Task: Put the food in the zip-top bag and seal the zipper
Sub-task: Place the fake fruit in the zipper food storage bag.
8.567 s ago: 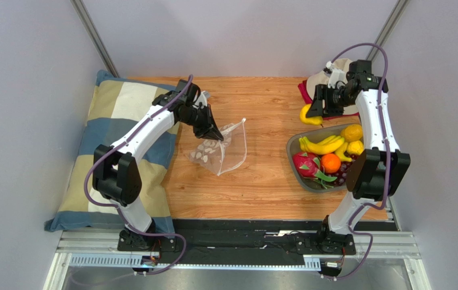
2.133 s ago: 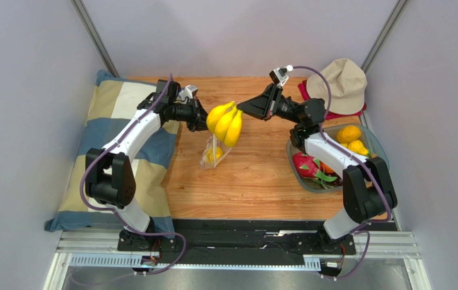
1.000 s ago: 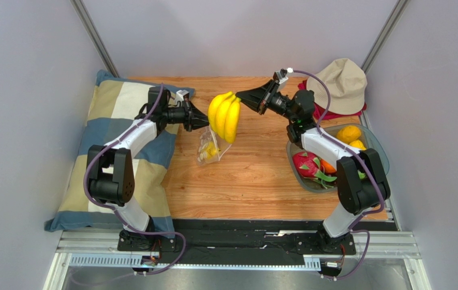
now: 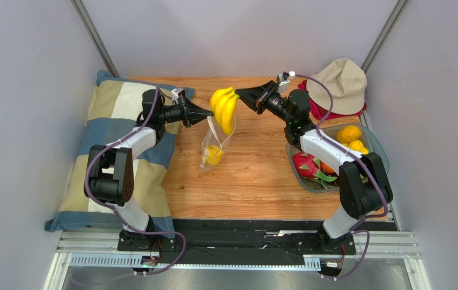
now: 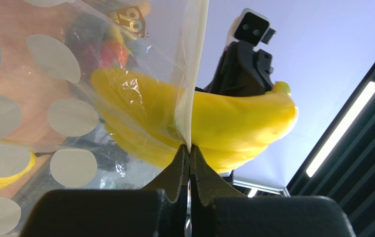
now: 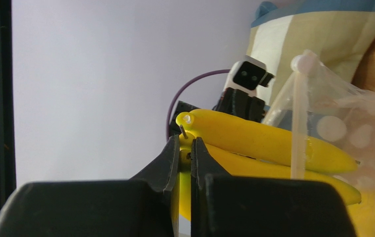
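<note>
Two grippers are being pictured from above, meeting over the table [image 4: 255, 175]: the bag [image 4: 213, 148] is being hung by its mouth from the left gripper [image 4: 206, 119], apparently so that bananas [image 4: 224, 109], being gripped by the right gripper [image 4: 239, 95], can be fed in. At the left wrist, the zipper [image 5: 194, 74] is being pinched between clenched jaws, bananas just beyond. At the right wrist, the bunch's stem is being clamped, leaving the tips free for the bag.

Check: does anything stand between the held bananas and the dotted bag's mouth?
Nothing visible does. The right gripper holds the bananas right at the mouth edge of the bag, which the left gripper pinches up; only a yellow fruit lies inside, at the bottom.
</note>
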